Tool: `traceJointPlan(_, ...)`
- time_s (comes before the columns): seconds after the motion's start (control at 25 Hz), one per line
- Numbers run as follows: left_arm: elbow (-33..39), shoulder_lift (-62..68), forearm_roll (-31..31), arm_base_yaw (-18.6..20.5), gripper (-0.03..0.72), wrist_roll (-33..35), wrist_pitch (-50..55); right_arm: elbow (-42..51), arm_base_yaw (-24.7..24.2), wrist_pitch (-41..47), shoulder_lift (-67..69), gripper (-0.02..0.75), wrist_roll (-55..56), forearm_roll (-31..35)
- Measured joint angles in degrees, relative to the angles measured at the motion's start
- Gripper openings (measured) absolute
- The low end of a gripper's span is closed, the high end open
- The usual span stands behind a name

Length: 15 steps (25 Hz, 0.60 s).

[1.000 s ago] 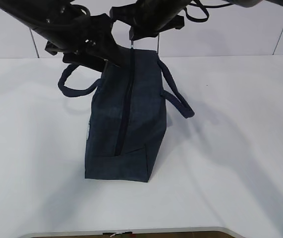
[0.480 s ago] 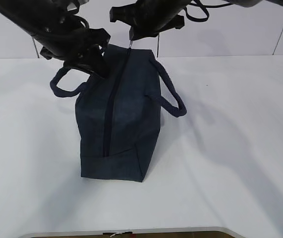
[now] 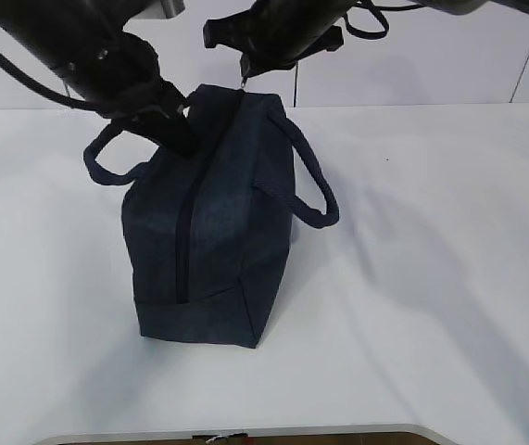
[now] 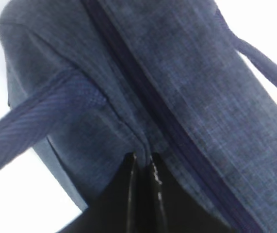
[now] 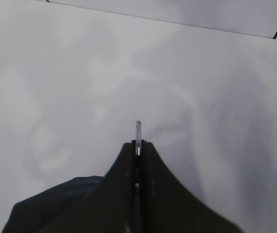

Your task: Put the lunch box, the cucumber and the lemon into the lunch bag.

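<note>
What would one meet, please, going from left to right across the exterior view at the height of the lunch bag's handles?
Bare table → left loop handle → lunch bag body with its closed zipper → right loop handle → bare table again.

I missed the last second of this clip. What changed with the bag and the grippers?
The lunch bag swung its near end leftward as the left gripper moved left, still open, then closed on its fabric. The right gripper stayed shut on the zipper pull; the zipper stayed closed.

White table (image 3: pixel 449 278) carries the lunch bag (image 3: pixel 218 232) (apparently zipped shut).
</note>
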Motion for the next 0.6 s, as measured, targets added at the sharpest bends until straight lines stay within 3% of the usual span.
traceJointPlan(0.6, -0.3, 0.0, 1.6, 0.2, -0.013, 3.4, 6.0, -0.2, 0.1, -0.4, 3.8, 0.005, -0.1, -1.6)
